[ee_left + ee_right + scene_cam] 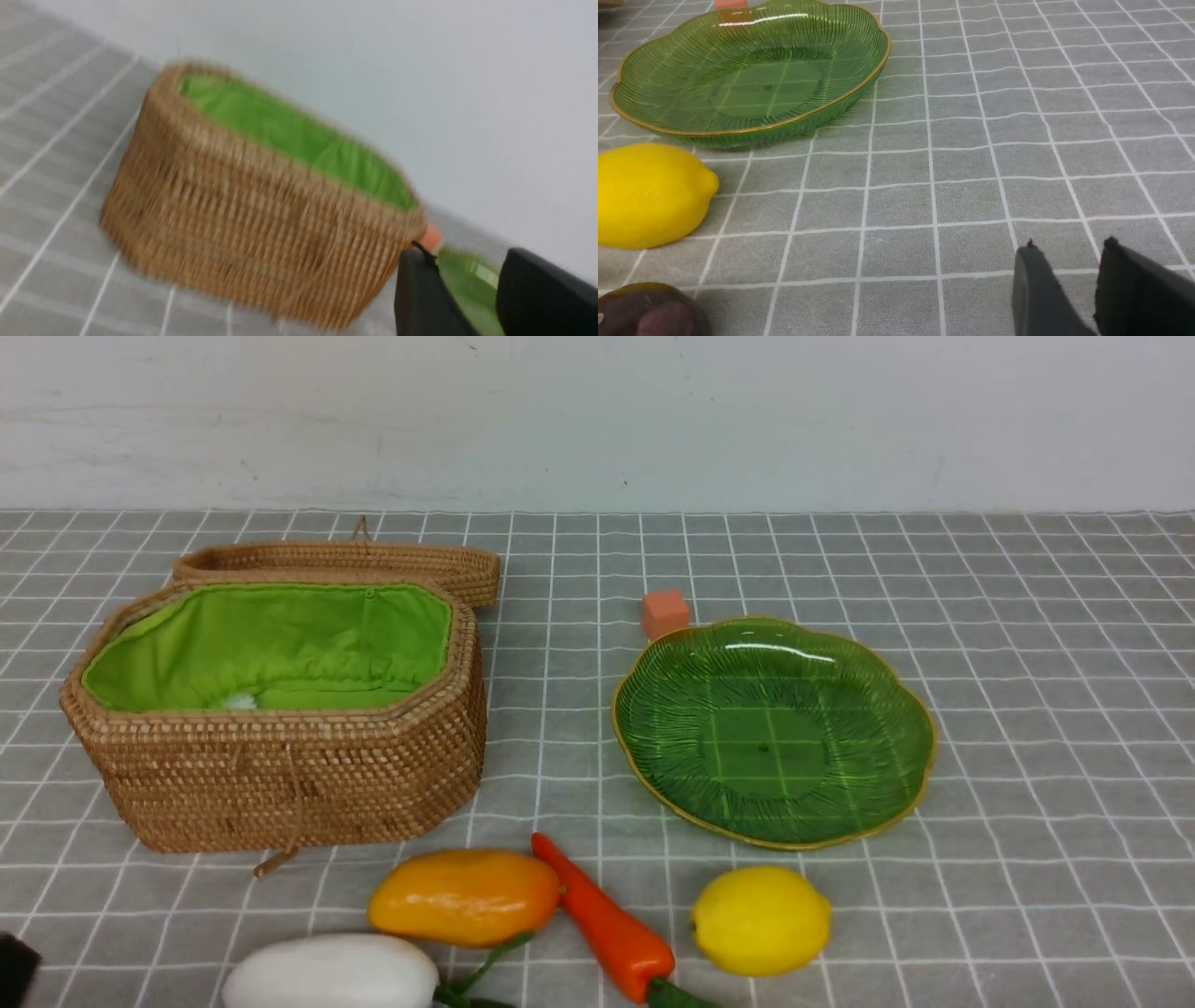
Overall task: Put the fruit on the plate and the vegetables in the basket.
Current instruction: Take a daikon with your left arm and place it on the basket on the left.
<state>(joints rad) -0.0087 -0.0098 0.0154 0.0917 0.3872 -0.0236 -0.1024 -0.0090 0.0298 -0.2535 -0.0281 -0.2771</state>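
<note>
Gray table (1027,709) is carrying the open basket (280,775) and bare plate (775,733) ready for food, while left fingers (420,289) and right fingers (1036,289) are sitting apart, empty.

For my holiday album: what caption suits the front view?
Open basket and empty green plate on a checked cloth; mango, carrot, lemon and radish lie nearer the camera.

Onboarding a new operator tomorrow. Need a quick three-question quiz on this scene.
1. True or false: the plate is empty.
2. Fill in: between the mango and the lemon lies the ____.
3. What sits just behind the plate, seen from the front? A. lemon B. cube C. mango

Key: 1 true; 2 carrot; 3 B.
</note>
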